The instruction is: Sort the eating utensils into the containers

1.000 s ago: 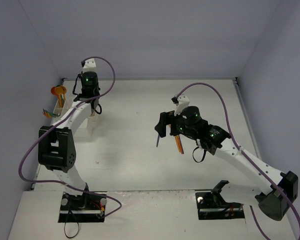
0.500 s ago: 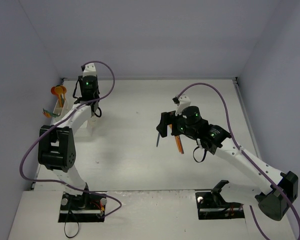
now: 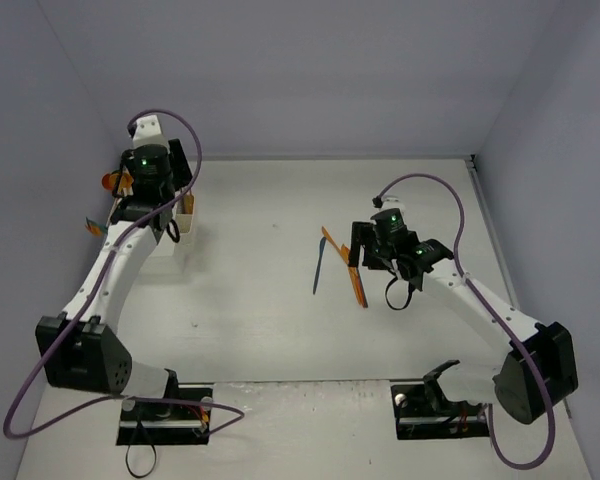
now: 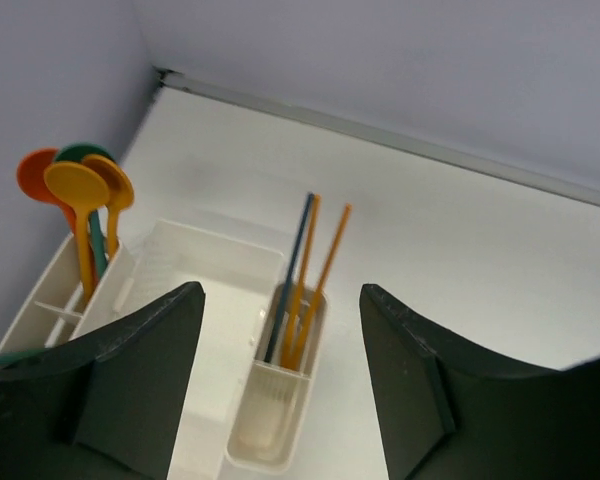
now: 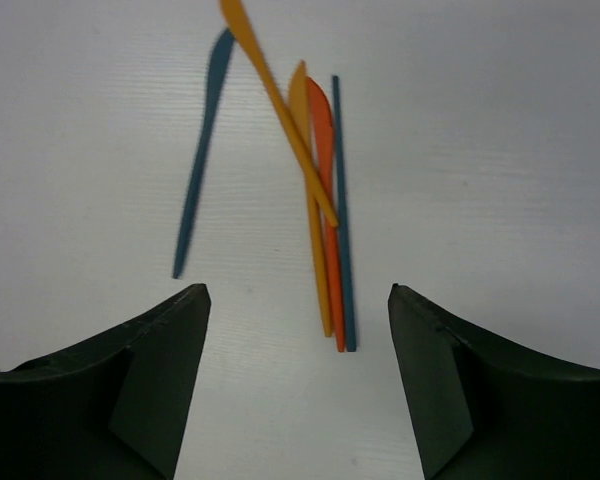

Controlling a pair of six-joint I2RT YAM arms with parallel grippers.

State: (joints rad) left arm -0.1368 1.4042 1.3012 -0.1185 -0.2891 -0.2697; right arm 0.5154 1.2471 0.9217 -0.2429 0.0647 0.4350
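A row of white containers (image 4: 220, 270) stands by the left wall. The narrow bin (image 4: 270, 425) holds two orange sticks (image 4: 325, 265) and a blue one. The left bin holds orange, yellow and teal spoons (image 4: 78, 190). My left gripper (image 4: 280, 300) is open and empty above the narrow bin; in the top view it (image 3: 166, 171) hovers over the containers (image 3: 188, 222). Loose utensils lie mid-table: a blue one (image 5: 200, 150), a yellow one (image 5: 280, 110) lying across a yellow (image 5: 318, 260), an orange (image 5: 330, 210) and a thin blue stick (image 5: 342, 200). My right gripper (image 5: 298, 295) is open and empty just short of their near ends.
The pile of loose utensils (image 3: 340, 265) lies left of my right gripper (image 3: 364, 258) in the top view. Grey walls close the table at the back and both sides. Purple cables (image 3: 195, 140) loop over both arms. An orange piece (image 3: 92, 227) shows by the left wall.
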